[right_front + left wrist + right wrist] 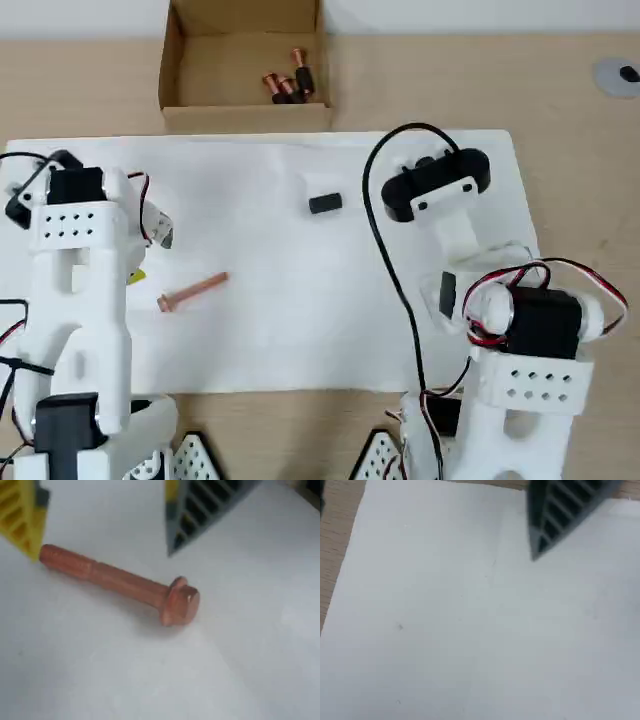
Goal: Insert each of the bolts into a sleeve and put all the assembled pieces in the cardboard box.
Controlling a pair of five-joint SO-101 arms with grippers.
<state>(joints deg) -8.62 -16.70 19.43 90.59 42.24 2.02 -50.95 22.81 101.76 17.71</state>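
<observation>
Copper bolt (120, 582) lies flat on the white sheet (260, 330), well apart from the black sleeve (325, 204). Left hand (102, 554) is spread open near the bolt. Probably light, rigid, smooth and prone to rolling; mid-shank looks the best grip.

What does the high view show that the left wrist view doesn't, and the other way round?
The high view adds the box holding assembled pieces, and a loose black sleeve on the sheet. The left wrist view adds close detail: the bolt has a hexagonal flanged head, and the left gripper is open, its yellow finger by the bolt's tip. Both share the copper bolt lying on the white sheet.
</observation>
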